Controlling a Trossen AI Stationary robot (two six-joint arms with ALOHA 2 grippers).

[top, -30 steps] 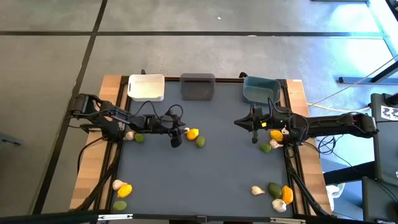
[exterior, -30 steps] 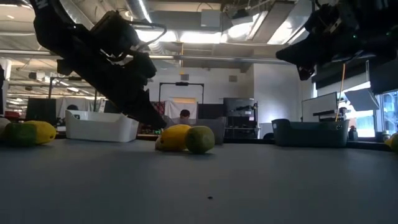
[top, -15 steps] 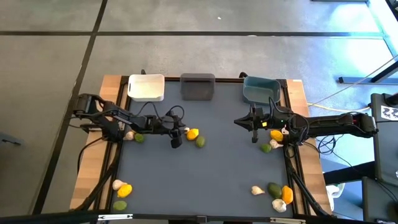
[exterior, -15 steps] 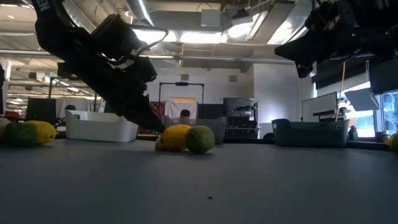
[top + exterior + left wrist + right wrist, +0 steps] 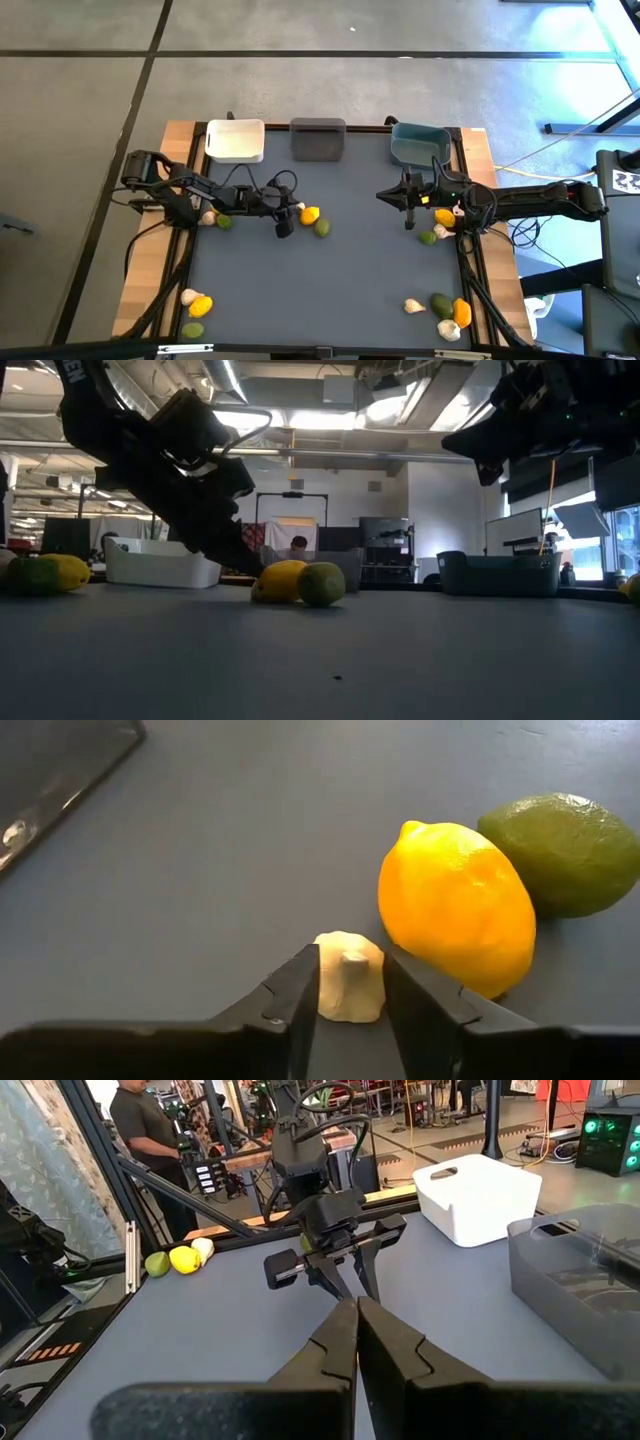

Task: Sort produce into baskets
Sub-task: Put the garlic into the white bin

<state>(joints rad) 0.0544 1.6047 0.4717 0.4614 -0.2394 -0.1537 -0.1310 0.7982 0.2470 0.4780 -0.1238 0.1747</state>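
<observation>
My left gripper has its two fingers closed against either side of a garlic bulb, which sits on the table with its stem tip pointing upward between them. I judge this a grip taken but not yet lifted. The bulb lies just beside the lemon, apparently touching it on the side facing my left arm; a lime rests against the lemon's far side. The lemon's long axis runs roughly along my line of approach, so a straight lift should clear it; any sideways drag toward it would likely roll it.

The dark grey basket is the basket nearest the lemon, and my left arm is plainly the nearer one.

My right gripper is fully closed on nothing and hangs well away from the lemon, near the teal basket.
</observation>
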